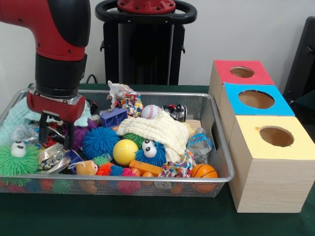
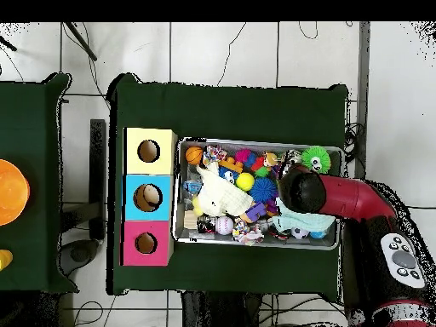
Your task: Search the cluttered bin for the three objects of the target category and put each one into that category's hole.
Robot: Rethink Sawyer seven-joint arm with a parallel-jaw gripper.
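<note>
Silver wire-mesh bin (image 1: 219, 142) w/ rounded metal rim sits on dark green tabletop (image 1: 147, 219), packed full: cream waffle-weave cloth (image 1: 157, 130) draped over the middle, spiky blue rubber ball (image 1: 100, 141) beside smooth yellow ball (image 1: 125, 151), fuzzy blue googly-eyed toy (image 1: 150, 151), stitched baseball (image 1: 150, 111), small basketball (image 1: 203, 171) in the front corner nearest the boxes, green spiky toy (image 1: 17, 158) at the opposite end, clear plastic bottle (image 1: 199, 143) by the mesh wall; gripper (image 1: 55, 133) is down in the bin's end away from the boxes, dark fingers (image 1: 43, 130) parted wide over crinkly silver foil (image 1: 50, 156), nothing visibly held; three pale wood-grain boxes stand just beside the bin in a row; the hole (image 1: 241, 72) is the round cut-out in the red top, farthest box from the camera in the front view, then blue-topped box (image 1: 256, 98), then yellow-topped box (image 1: 275, 137); little bare mesh left inside; open tabletop in front of the bin.
</note>
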